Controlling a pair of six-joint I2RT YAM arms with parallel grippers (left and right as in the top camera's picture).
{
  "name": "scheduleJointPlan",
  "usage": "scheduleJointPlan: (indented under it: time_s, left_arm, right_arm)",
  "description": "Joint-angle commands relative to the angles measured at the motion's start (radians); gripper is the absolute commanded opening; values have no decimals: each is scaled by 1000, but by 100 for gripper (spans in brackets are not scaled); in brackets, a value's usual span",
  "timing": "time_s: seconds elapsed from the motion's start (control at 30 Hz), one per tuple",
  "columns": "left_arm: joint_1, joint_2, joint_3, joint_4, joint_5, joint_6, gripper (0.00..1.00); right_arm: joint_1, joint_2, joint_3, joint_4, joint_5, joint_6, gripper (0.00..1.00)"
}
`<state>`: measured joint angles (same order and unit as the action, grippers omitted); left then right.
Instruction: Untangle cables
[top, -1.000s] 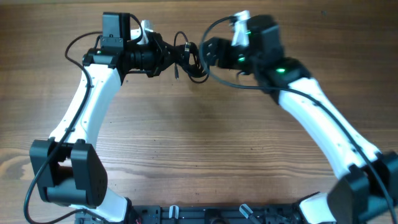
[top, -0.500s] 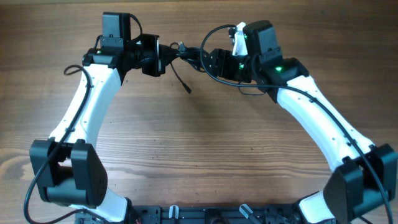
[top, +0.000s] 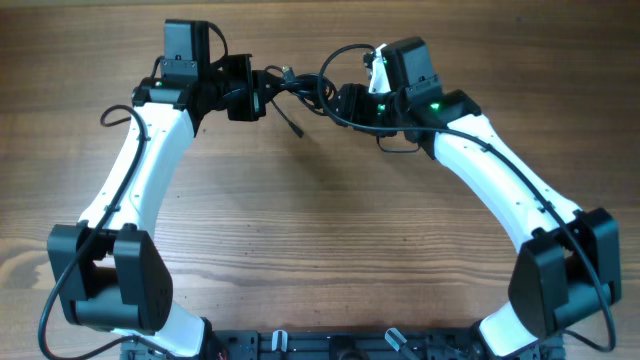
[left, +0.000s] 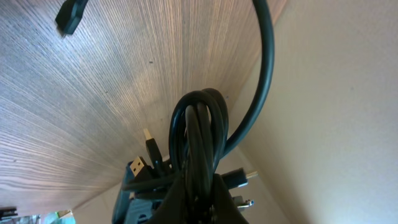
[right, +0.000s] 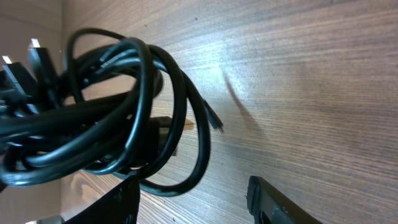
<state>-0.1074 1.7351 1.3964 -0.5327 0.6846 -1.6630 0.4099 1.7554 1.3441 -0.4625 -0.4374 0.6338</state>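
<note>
The cables (top: 293, 84) are a knotted black bundle hanging in the air between both arms, above the far middle of the table. My left gripper (top: 262, 90) is shut on the bundle; in the left wrist view its loops (left: 198, 134) rise from between the fingers (left: 227, 206), with plug ends (left: 147, 167) sticking out beside them. One loose end (top: 297, 127) dangles down. My right gripper (top: 333, 101) is just right of the bundle and open. In the right wrist view the tangle (right: 93, 127) fills the left side, and one loop (right: 200, 167) droops by the left finger (right: 115, 202).
The wooden table (top: 330, 230) lies below the arms. The arms' own thicker black wires (top: 345, 50) arch over the right gripper. A rail with clamps (top: 330, 345) runs along the near edge.
The left gripper has turned while holding the bundle, almost in place. The right gripper has shifted slightly and its jaws have narrowed.
</note>
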Motion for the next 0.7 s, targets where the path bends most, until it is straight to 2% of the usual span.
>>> scheduleJointPlan:
  time_s: [0.0, 0.37, 0.57, 0.67]
  left_arm:
    - [-3, -14, 12, 6, 25, -21, 4]
    - [-20, -14, 12, 6, 24, -26, 4]
    - [-48, -14, 12, 6, 40, -112, 4]
    - [-65, -14, 12, 6, 48, -135, 4]
  right_arm:
    - [2, 49, 4, 28, -6, 25, 56]
    - [2, 61, 4, 135, 27, 54, 57]
    - [3, 85, 4, 198, 46, 77, 56]
    - [3, 111, 4, 214, 54, 82, 51]
